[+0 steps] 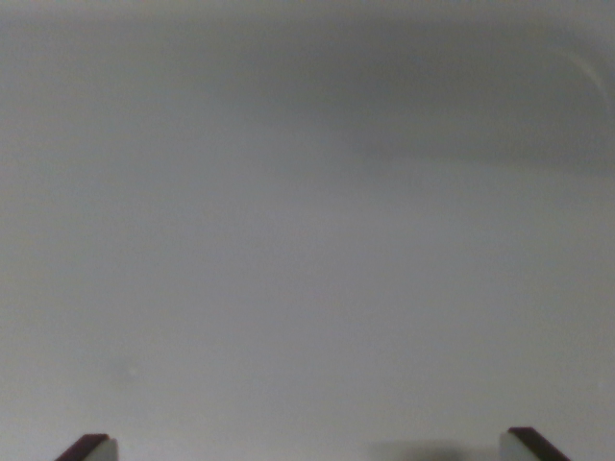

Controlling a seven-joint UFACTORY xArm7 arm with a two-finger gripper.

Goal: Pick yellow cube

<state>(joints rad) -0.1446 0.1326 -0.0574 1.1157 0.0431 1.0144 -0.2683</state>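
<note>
Above a blank grey surface (307, 240) — pincer (307, 447) tips spread wide apart, nothing between — no legible writing.

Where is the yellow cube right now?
Not in the wrist view: only a bare grey surface shows, with the open gripper and its fingertips at the bottom corners.

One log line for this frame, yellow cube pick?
gripper: open, empty | yellow cube: not in wrist view | below: bare grey surface | grasp: not yet done

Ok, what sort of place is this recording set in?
Hard to say: probably a plain tabletop test setup. The wrist view shows only a bare, blurry grey-white surface and the open hand, its two fingertips at the bottom edge. No yellow cube is visible.
</note>
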